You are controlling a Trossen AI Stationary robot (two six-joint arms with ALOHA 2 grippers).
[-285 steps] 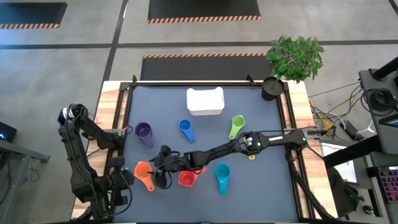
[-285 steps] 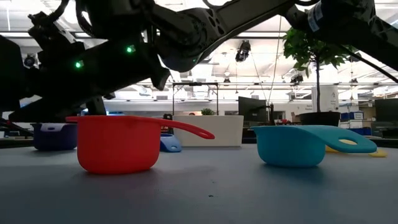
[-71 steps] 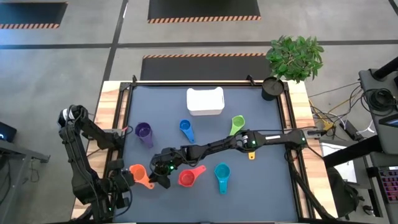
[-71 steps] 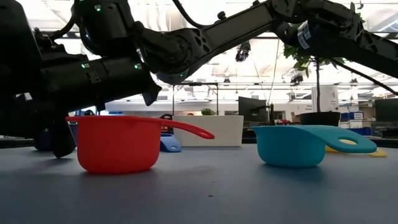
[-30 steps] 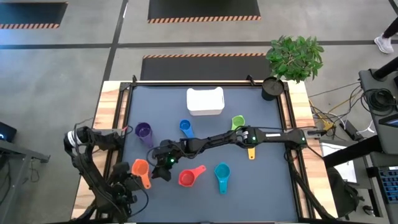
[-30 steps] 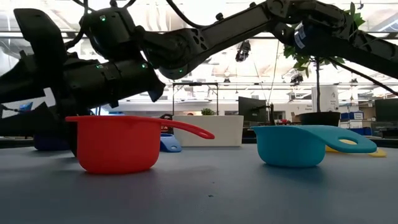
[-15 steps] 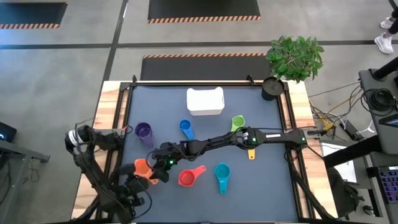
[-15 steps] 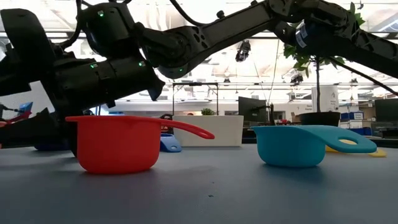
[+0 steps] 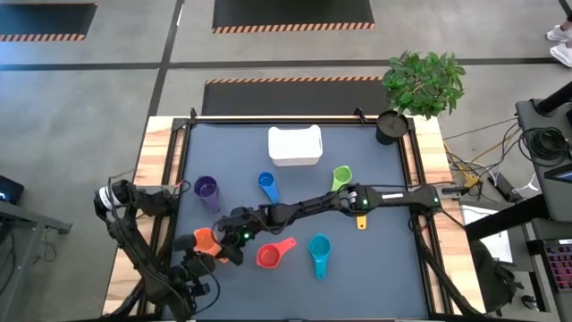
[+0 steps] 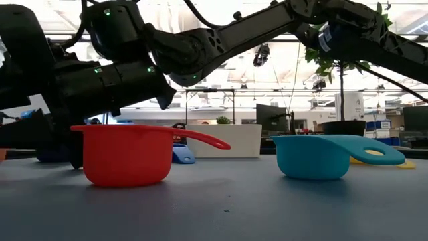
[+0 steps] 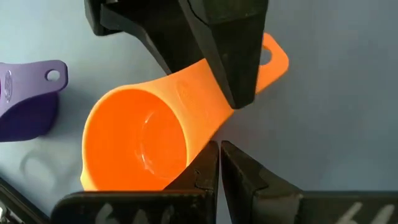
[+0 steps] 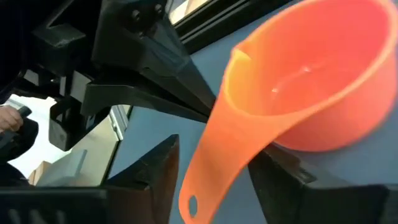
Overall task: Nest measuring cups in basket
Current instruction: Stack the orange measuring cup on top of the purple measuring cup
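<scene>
While the right gripper is closing its fingers on the orange cup's handle, the left gripper crowds in, fingers seemingly together. Red cup sits beside; the orange cup has shifted slightly since.

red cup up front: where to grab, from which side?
Probably the flat handle of the red cup, pinched from above across its width. The cup sits upright, the handle sticking out level from the rim toward the back-right, clear of the teal cup. The round bowl offers no flat faces.
</scene>
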